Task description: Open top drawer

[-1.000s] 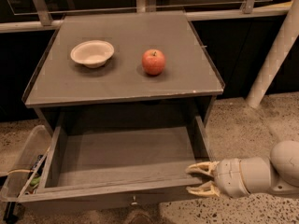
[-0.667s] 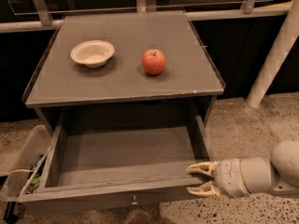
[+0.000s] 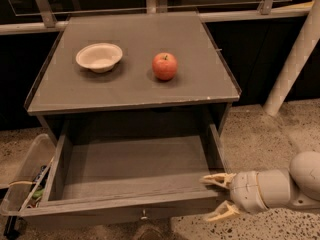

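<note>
The grey tabletop (image 3: 200, 79) lies up and to the left of the end effector (image 3: 205, 199), on a cabinet that stands on a speckled floor (image 3: 260, 134). Behind it there is a metal rail (image 3: 30, 28). A white post (image 3: 292, 59) leans above the end effector, on the right.

The top drawer (image 3: 135, 166) is directly to the left of the end effector. It is pulled far out and its grey inside is bare. The end effector is at the right end of the drawer front with its two fingers spread apart. It seems to hold nothing, but I cannot tell whether the upper finger touches the edge.

I judge the opening to be nearly finished. Any last pull should go straight outward and level, so the drawer does not jam.

A clear bin (image 3: 25, 174) sits far to the left. The bowl (image 3: 99, 57) and the apple (image 3: 164, 66) rest well apart on the tabletop. The small knob (image 3: 144, 215) is to the left, on the drawer front.
</note>
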`<state>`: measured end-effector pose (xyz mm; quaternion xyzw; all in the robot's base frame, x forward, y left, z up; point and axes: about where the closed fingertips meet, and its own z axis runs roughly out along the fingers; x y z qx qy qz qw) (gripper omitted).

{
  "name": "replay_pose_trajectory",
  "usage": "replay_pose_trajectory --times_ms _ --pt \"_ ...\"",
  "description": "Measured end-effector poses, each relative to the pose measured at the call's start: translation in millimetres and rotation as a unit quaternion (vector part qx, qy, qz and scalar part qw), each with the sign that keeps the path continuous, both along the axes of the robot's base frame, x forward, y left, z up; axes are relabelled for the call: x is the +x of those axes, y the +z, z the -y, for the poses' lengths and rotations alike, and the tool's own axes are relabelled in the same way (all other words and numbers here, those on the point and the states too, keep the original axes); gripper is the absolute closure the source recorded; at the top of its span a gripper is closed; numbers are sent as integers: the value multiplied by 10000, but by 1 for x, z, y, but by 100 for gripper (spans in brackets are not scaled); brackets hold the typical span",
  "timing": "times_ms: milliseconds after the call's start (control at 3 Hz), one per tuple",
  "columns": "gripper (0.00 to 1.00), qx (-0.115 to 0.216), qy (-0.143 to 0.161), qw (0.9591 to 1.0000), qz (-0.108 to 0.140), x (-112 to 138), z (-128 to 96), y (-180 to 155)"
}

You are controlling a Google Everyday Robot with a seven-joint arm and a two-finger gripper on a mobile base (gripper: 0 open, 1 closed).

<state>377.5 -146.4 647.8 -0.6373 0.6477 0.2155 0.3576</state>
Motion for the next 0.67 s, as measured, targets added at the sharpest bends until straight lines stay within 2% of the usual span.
replay_pose_trajectory --times_ms 333,667 --pt "0 0 0 10000 0 0 0 0" --pt "0 0 1 10000 0 0 0 0"
